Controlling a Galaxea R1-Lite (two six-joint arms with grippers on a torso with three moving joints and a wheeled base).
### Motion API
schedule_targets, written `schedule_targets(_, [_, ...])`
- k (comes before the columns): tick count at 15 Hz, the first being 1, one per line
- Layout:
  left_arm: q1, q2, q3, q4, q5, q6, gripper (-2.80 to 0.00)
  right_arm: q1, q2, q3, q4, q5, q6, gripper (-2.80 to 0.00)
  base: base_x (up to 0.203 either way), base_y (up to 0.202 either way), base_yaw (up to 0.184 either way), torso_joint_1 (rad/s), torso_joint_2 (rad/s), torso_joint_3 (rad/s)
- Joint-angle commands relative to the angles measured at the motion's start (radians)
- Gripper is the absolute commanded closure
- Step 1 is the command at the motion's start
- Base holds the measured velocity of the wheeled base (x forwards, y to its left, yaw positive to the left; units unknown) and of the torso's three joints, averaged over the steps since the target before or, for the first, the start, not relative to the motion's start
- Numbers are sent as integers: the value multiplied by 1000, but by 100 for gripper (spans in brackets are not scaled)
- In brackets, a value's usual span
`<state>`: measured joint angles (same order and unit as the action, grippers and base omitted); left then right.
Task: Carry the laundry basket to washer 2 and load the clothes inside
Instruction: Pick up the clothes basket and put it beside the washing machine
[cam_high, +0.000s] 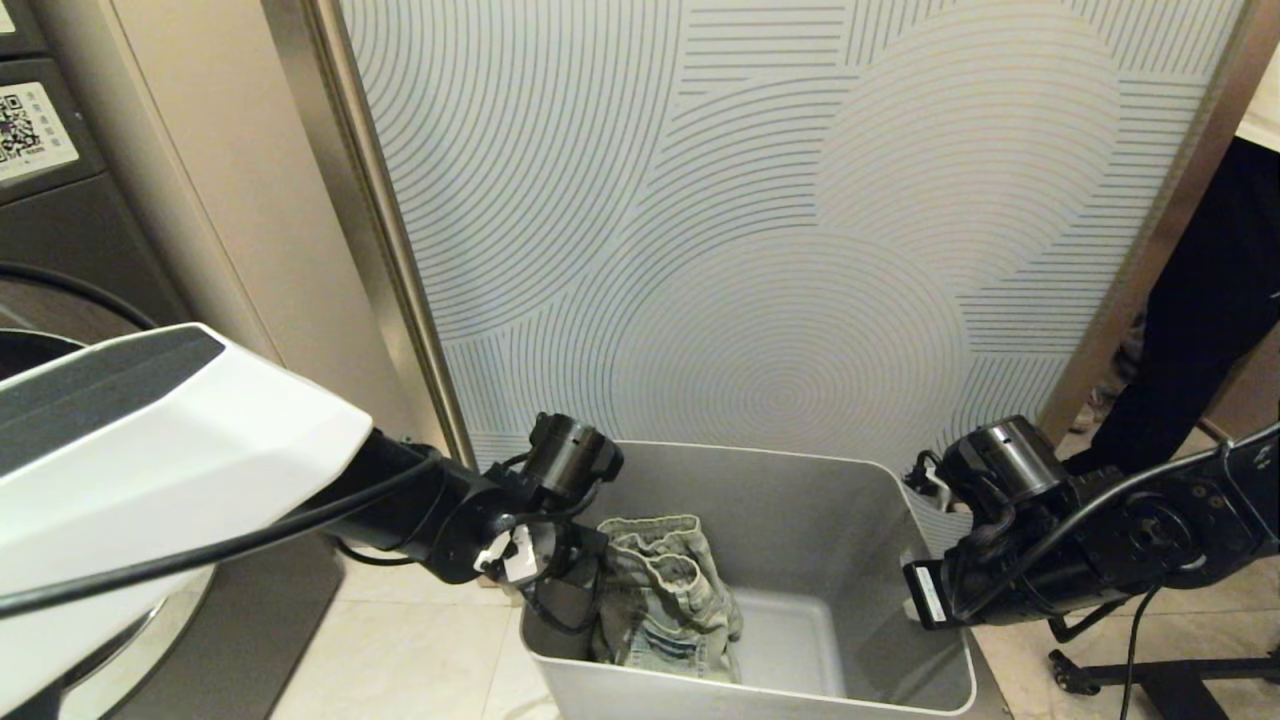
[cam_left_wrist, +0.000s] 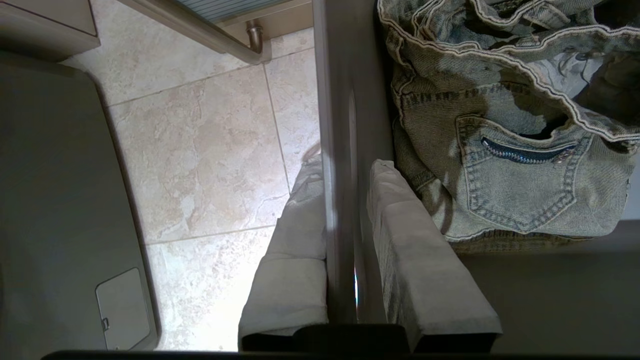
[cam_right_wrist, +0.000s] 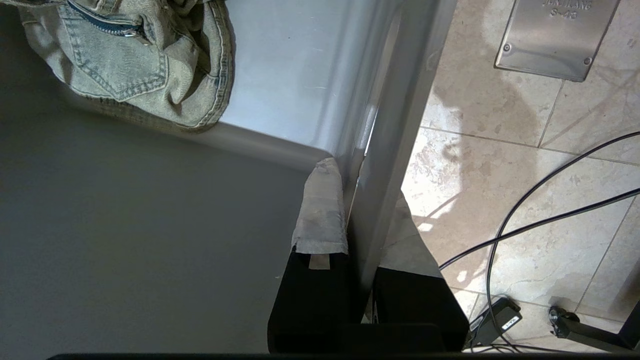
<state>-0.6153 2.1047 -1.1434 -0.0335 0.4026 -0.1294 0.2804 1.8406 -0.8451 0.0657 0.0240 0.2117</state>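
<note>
Basket on floor before patterned panel, jeans inside by left wall — left pincer and right pincer each clamped on opposite rims. Carry step; next — level, even lift toward washer.

My head cam looks down on the basket; both wrist cams sit close above opposite walls, sharing the clothes.
</note>
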Motion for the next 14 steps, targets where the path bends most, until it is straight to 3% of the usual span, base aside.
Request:
schedule_targets(1, [-1,1,1,0,2,-1,0,0,2,1,0,1,2,0,0,0,0,0,0,0])
schedule_targets(5, [-1,1,1,-2,2,-1,0,0,1,1,0,1,2,0,1,-2,23,1,1,1])
schedule_targets(14, [0,14,-4,-2,2,-1,0,0,2,-2,0,2,-2,0,0,-8,171,2,1,1])
